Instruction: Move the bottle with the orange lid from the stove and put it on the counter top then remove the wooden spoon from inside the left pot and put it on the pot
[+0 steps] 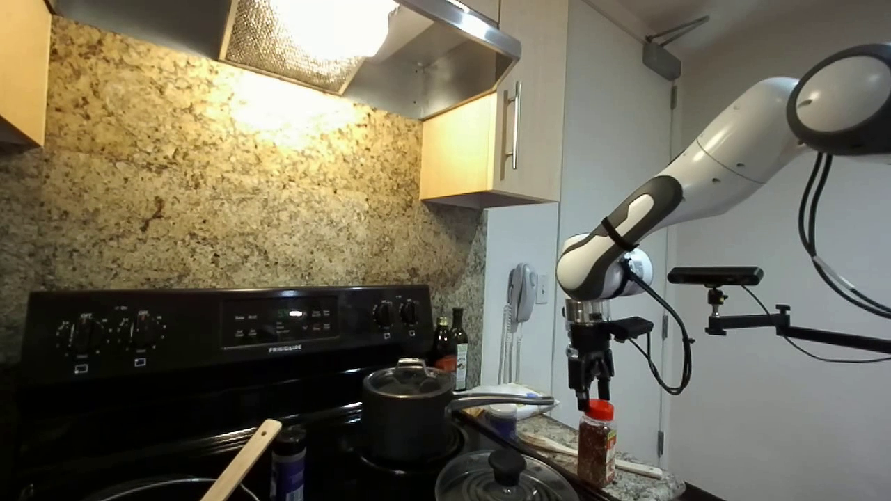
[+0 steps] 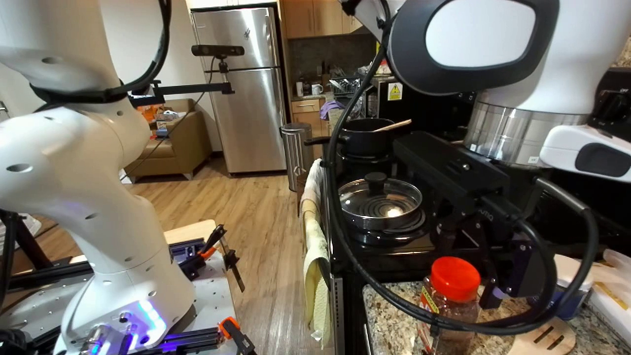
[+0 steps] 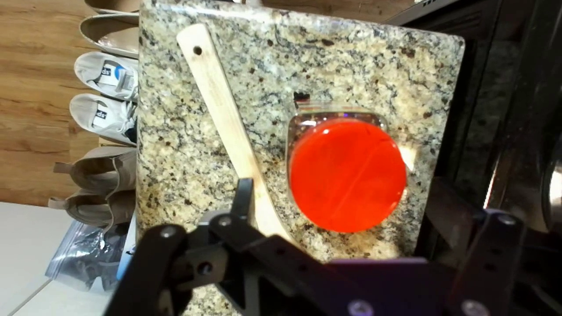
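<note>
Standing on the countertop (image 3: 347, 59) is the bottle (image 1: 596, 447).

Light: white glare (image 1: 341, 24) under a silver metal range hood (image 1: 463, 69)
Backdrop: gold-brown speckled stone wall (image 1: 209, 229), brightest just below the hood
Upper right: pale wood cupboard (image 1: 456, 156) with metal bar handle (image 1: 516, 125)
Right: plain white door (image 1: 612, 125), with smooth grey-white wall (image 1: 773, 417) farther right
Underfoot: light-brown wood-plank floor (image 2: 268, 236)
Far end: tall stainless-steel refrigerator (image 2: 251, 113), olive-brown padded armchair (image 2: 192, 148) on its left, round ribbed metal bin (image 2: 298, 148) on its right
</note>
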Robot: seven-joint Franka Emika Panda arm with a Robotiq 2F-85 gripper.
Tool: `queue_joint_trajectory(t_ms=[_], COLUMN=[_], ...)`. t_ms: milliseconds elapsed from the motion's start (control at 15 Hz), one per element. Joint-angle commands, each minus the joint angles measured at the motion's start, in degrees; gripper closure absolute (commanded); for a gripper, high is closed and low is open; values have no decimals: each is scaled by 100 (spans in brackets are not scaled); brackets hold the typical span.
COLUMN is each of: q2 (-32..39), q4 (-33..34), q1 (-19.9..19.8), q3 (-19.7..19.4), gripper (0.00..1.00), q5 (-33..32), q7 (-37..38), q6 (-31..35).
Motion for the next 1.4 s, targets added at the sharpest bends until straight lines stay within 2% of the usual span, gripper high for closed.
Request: queue_joint_trajectory(t_ms=[0, 400, 733, 867, 933, 1333], q2=[-582, -1430, -1464, -1435, -1512, -1495], q4=[-109, 14, 231, 204, 109, 108], q1=[6, 310, 812, 936, 897, 916], q3=[35, 241, 685, 790, 722, 706], gripper=[0, 0, 0, 0, 0, 0], q5=[-200, -598, -873, -937, -773, -778], q7=[113, 330, 68, 126, 125, 135], q6=[-232, -872, -1374, -1356, -1205, -1204])
